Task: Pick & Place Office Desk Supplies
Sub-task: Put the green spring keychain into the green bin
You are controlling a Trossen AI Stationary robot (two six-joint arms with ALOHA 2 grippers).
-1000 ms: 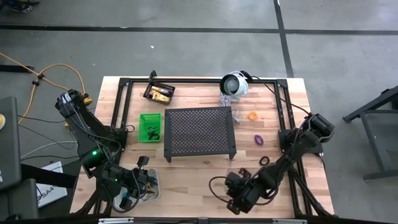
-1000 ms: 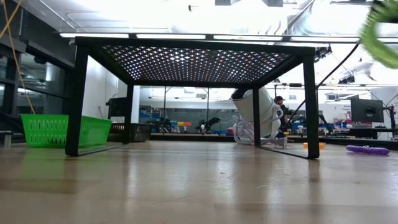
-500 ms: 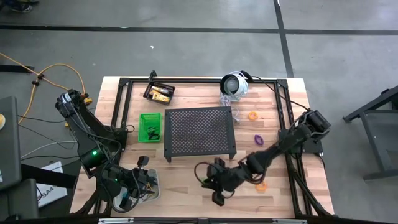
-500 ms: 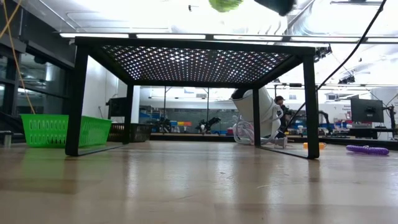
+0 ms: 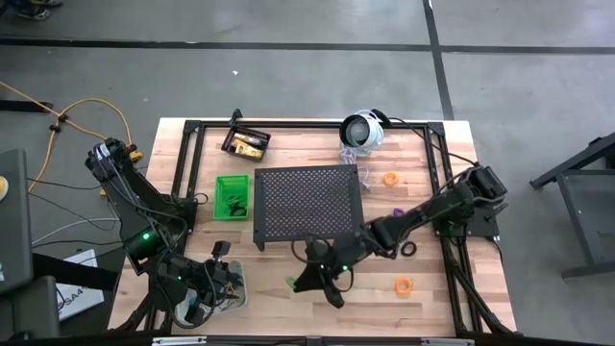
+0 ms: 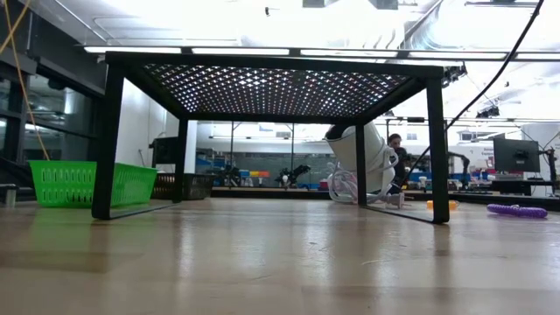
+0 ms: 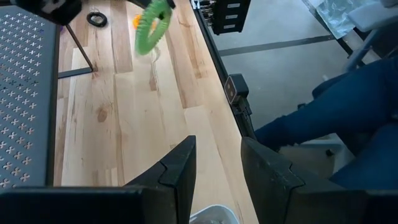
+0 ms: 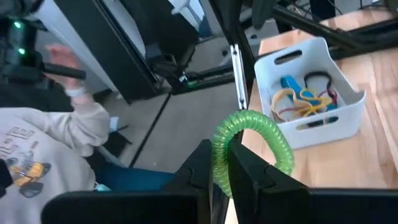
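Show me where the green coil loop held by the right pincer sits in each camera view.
High view: the green coil loop is a small green speck at the right pincer, just in front of the black perforated stand.
Low view: not in it.
Left wrist view: hanging near the top, beside the stand's leg.
Right wrist view: centre, clamped between the fingers.
Shared landmark: the stand.

Wooden plank table (image 5: 288,308) stands on grey concrete floor (image 5: 288,77). Dark line (image 5: 192,44) runs across the floor beyond the table. Orange cable (image 5: 91,111) loops on the floor off the table's left corner. Behind the table, ceiling strip lights (image 6: 289,51) are lit; a monitor (image 6: 514,155) sits on a far bench.
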